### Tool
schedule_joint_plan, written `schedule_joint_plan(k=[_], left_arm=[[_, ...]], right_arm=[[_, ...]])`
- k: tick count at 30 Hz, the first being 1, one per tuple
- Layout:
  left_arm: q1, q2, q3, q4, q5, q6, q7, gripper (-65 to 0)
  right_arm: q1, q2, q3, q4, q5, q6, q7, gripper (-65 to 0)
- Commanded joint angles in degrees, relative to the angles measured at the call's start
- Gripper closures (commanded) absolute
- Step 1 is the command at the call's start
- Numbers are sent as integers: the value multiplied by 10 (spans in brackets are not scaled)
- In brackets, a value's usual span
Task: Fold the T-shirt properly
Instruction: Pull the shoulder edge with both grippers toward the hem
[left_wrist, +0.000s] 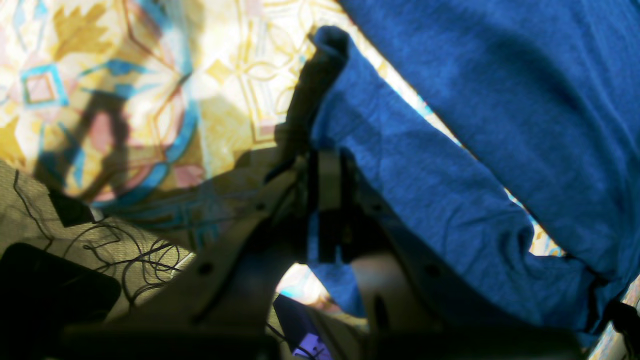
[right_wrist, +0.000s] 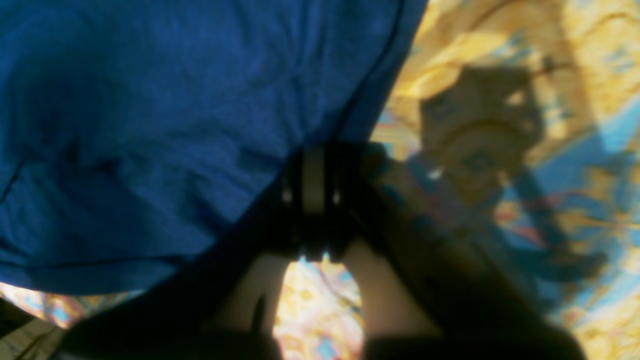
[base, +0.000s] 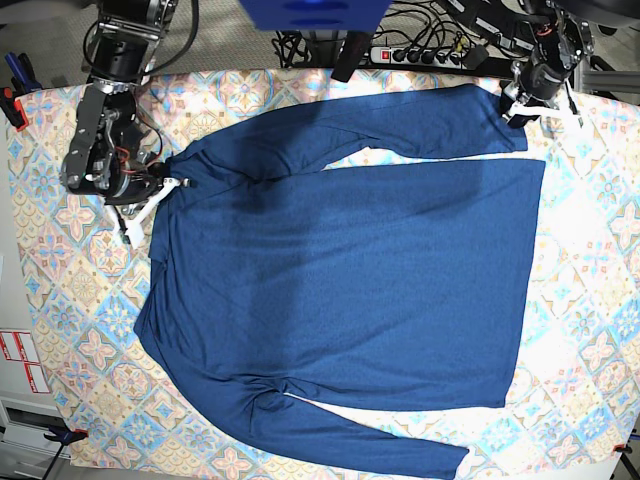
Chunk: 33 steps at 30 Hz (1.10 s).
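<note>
A pastel tile-patterned tablecloth (base: 585, 300) covers the table, a power strip (base: 420, 47) and cables along the frame's top edge. The navy T-shirt (base: 340, 280) lies flat, filling the centre. The left gripper (base: 520, 108), upper right, pinches a sleeve cuff; the right gripper (base: 165, 185), upper left, clamps the shoulder.

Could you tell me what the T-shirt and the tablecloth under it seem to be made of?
T-shirt: looks like a soft, thin knit, probably cotton jersey, with a matte finish; it lies limp with fine wrinkles and a faintly heathered surface in the wrist views.
Tablecloth: a printed sheet with a pastel tile pattern; it could be woven cloth or coated vinyl, as the bright patches may be only sunlight.
</note>
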Motion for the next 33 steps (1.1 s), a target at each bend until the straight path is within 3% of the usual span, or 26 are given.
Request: schedule_joint_plan(k=[1, 8, 22, 33], left_arm=[[1, -7, -4, 8, -7, -4, -6, 0], [0, -8, -4, 75, -4, -4, -6, 0], [-77, -10, -5, 88, -3, -4, -6, 0], [-150, -22, -51, 71, -1, -4, 0, 0]], right_arm=[[3, 6, 3, 19, 22, 10, 7, -2], [-2, 6, 31, 35, 74, 15, 4, -2], [39, 6, 32, 35, 76, 17, 9, -1], [109, -2, 31, 9, 75, 26, 29, -1]])
